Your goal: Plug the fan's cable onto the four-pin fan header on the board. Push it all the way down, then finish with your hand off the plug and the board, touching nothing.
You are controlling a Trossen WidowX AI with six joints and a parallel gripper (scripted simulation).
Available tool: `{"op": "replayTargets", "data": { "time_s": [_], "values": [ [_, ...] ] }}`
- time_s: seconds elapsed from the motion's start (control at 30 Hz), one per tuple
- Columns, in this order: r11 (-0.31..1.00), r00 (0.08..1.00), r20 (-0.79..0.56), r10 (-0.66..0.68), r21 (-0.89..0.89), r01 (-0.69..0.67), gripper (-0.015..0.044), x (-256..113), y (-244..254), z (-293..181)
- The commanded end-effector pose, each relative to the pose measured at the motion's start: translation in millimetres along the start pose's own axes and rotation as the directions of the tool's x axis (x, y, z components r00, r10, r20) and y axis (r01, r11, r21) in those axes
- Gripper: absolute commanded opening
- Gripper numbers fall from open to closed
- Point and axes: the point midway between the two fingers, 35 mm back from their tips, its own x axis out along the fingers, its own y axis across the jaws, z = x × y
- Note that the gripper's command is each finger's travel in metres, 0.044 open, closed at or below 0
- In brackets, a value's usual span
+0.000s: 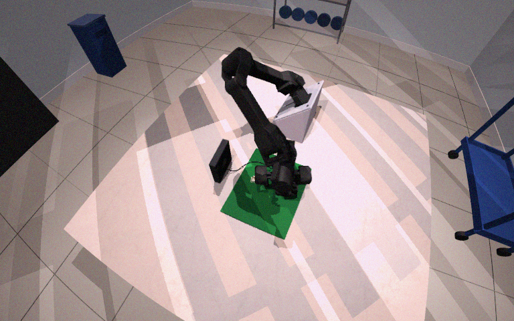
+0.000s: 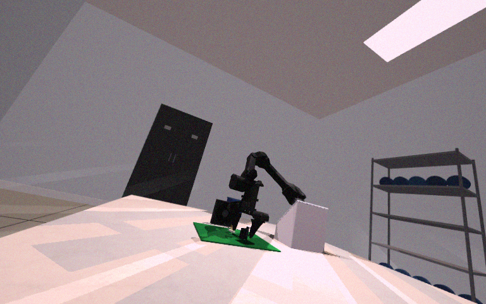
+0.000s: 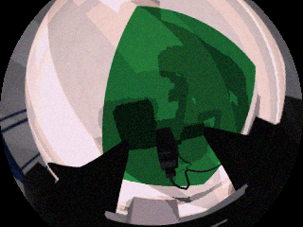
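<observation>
The fan's plug, a small black block (image 2: pixel 244 233) (image 3: pixel 167 150), stands on the green board (image 1: pixel 286 227) (image 2: pixel 211 235) (image 3: pixel 128 57). In the top view the gripper hides it. My gripper (image 1: pixel 283 178) (image 2: pixel 242 232) (image 3: pixel 167 138) is open and points down low over the board, with one finger on each side of the plug. The wrist view shows a gap on both sides of the plug. The pale fan header (image 1: pixel 252 179) (image 2: pixel 231 228) is on the board just outside the fan-side finger. That finger seems to hide it in the wrist view.
The black fan (image 1: pixel 220 160) (image 2: pixel 219 212) stands upright beside the board. Its thin cable (image 1: pixel 242 165) (image 3: pixel 204 170) runs over the board to the plug and passes near one finger. The pale wedge-shaped base (image 1: pixel 297 124) (image 2: pixel 309 225) bears the arm behind the board.
</observation>
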Motion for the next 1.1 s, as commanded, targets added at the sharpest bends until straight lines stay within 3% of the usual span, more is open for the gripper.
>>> {"op": "replayTargets", "data": {
  "time_s": [0.0, 0.33, 0.87, 1.0, 1.07],
  "values": [
    [1.000, 1.000, -0.013, -0.002, -0.015, 0.002, 0.0440, 7, 3, -3],
    [1.000, 1.000, -0.013, -0.002, -0.015, 0.002, 0.0440, 7, 3, -3],
    [1.000, 1.000, -0.006, 0.001, -0.004, -0.001, 0.0020, 5, 1, -2],
    [1.000, 1.000, -0.006, 0.001, -0.004, -0.001, 0.0000, 2, 1, -2],
    [1.000, 1.000, -0.008, 0.002, -0.009, -0.002, 0.0000, -20, 2, 0]
  ]
}}
